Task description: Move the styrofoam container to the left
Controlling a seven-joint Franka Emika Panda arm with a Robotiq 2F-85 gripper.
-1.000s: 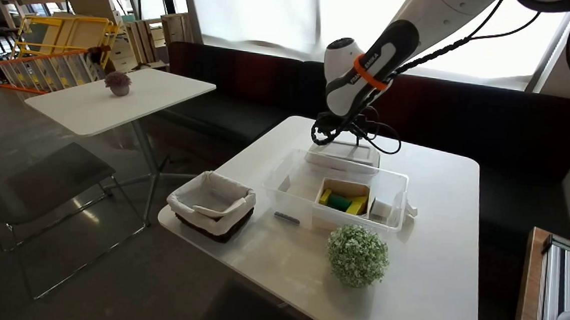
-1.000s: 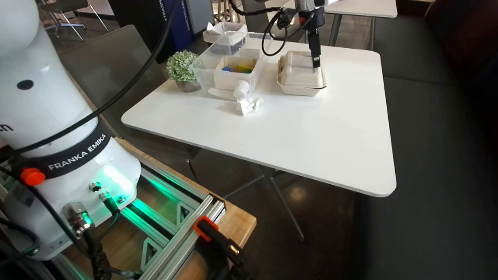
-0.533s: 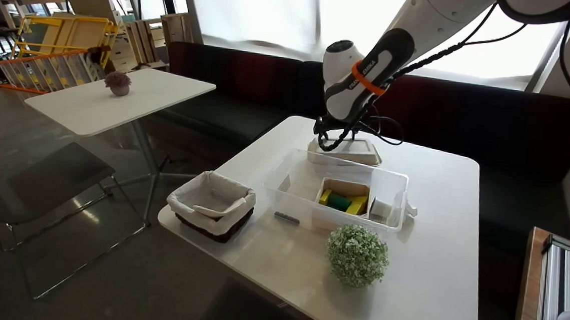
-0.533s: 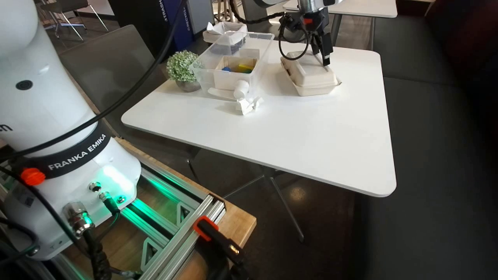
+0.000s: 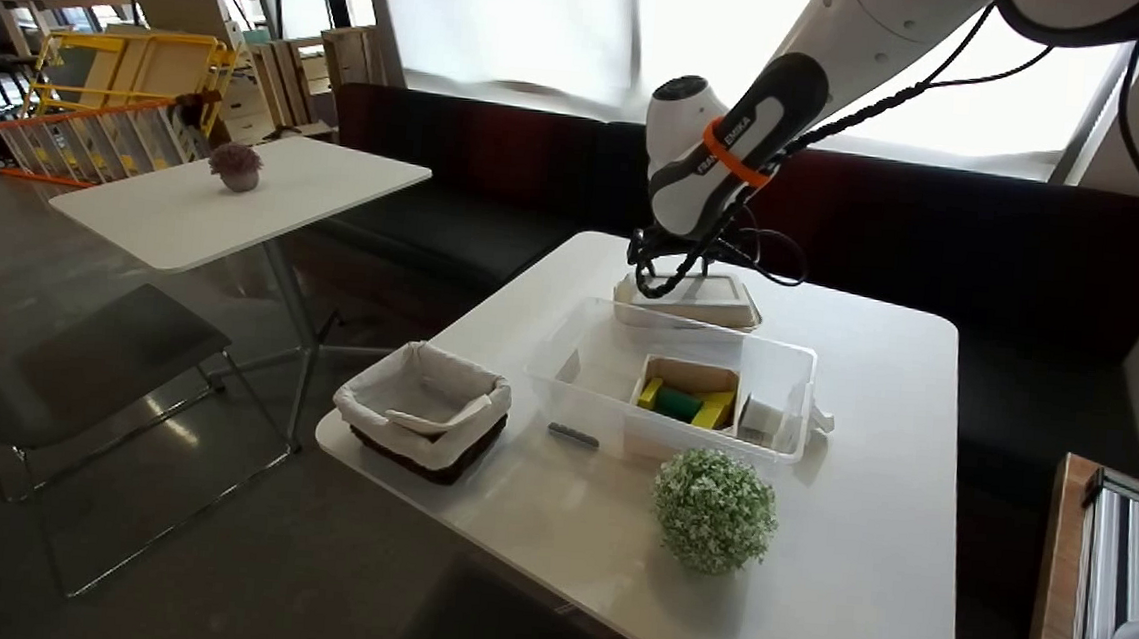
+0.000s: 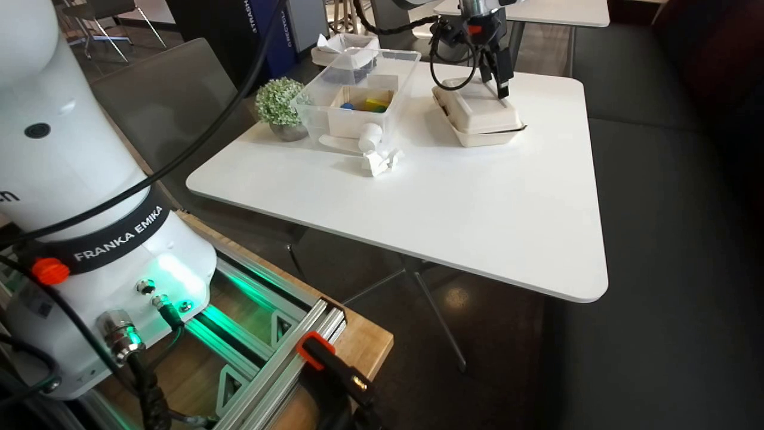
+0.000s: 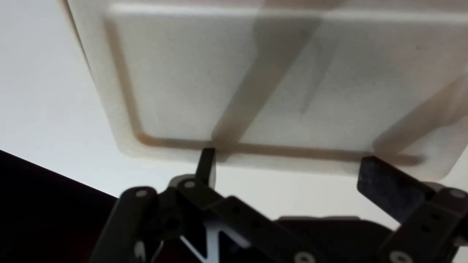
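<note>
The styrofoam container [image 6: 481, 116] is a closed, off-white clamshell box on the white table [image 6: 441, 191]. It also shows in an exterior view [image 5: 701, 305] behind the clear bin. In the wrist view its lid [image 7: 175, 84] fills most of the picture, with finger shadows across it. My gripper [image 6: 495, 86] is above the lid near its far edge in an exterior view. In the wrist view the fingers [image 7: 289, 156] are wide apart, with nothing between them, and their tips overlap the lid's edge. I cannot tell if they touch it.
A clear plastic bin [image 5: 811, 377] holding a box of coloured blocks stands beside the container. A cloth-lined basket [image 5: 424, 400], a potted plant [image 5: 714, 512] and crumpled white paper [image 6: 382, 162] are also on the table. A dark bench [image 6: 650, 239] runs along one table side.
Over the last second the container turned and slid with the gripper, rightward in an exterior view. The gripper also turned. Since half a second ago there is only slight movement.
</note>
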